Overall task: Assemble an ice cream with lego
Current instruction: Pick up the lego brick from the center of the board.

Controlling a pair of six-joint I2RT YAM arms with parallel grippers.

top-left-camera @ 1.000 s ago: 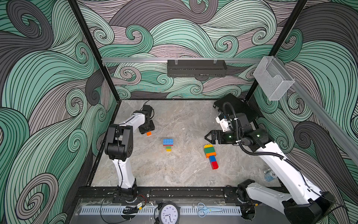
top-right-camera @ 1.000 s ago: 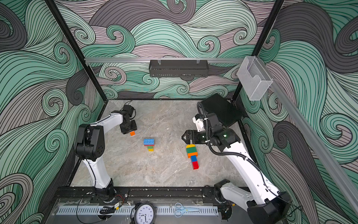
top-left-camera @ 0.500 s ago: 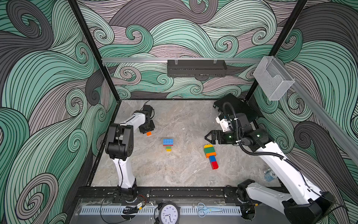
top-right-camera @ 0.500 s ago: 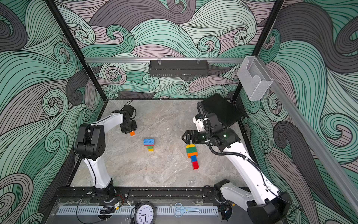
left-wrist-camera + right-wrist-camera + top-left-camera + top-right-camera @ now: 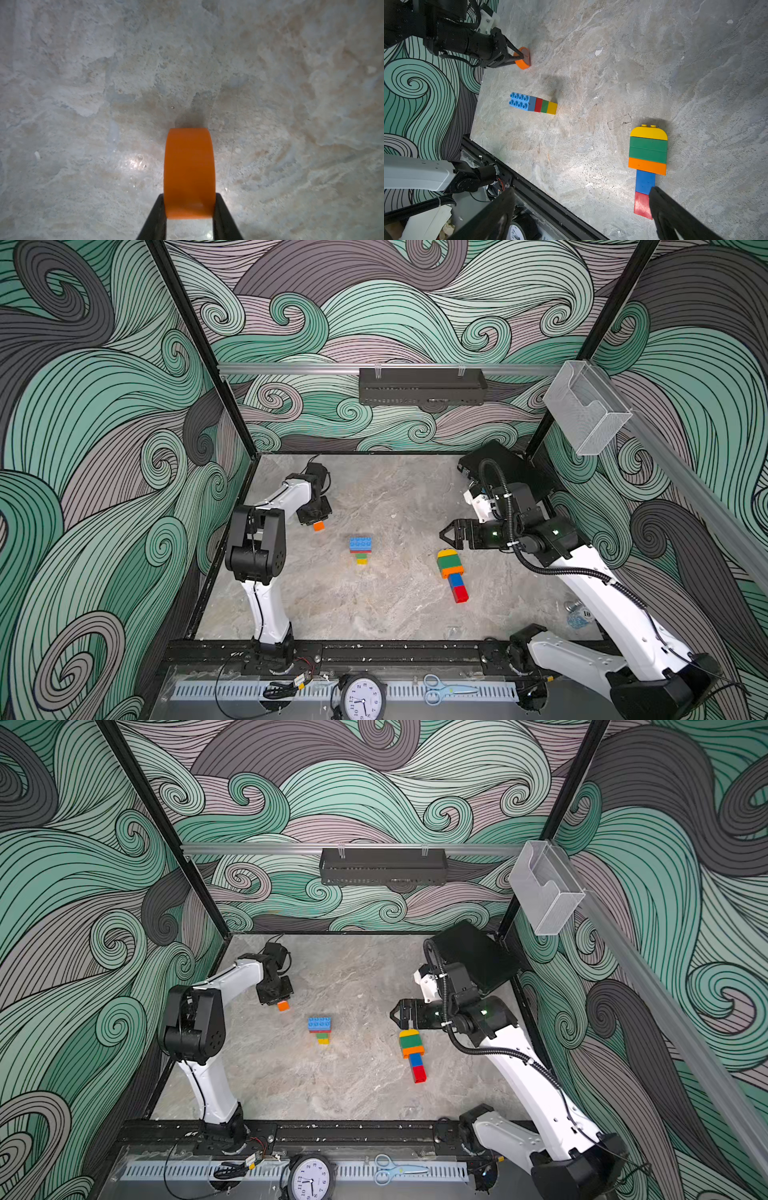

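My left gripper [image 5: 189, 200] is shut on an orange round-topped lego brick [image 5: 189, 172], low over the table at the far left, as both top views [image 5: 318, 525] [image 5: 283, 1005] show. A short stack of blue, red, green and yellow bricks [image 5: 360, 547] lies mid-table. To its right lies a longer lego piece [image 5: 451, 572], with a yellow round top, then green, orange, blue and red. My right gripper [image 5: 444, 533] hovers open just behind that piece's yellow end, holding nothing. In the right wrist view the piece [image 5: 648, 153] lies by one finger [image 5: 675, 214].
A black rail [image 5: 374, 651] runs along the table's front edge, with a clock [image 5: 362, 697] and scissors [image 5: 446, 689] beyond it. A black box [image 5: 511, 468] sits in the back right corner. Patterned walls close in the left, back and right sides.
My left gripper has closed on the orange brick. Neither arm has visibly moved, and the bricks on the table lie as before.
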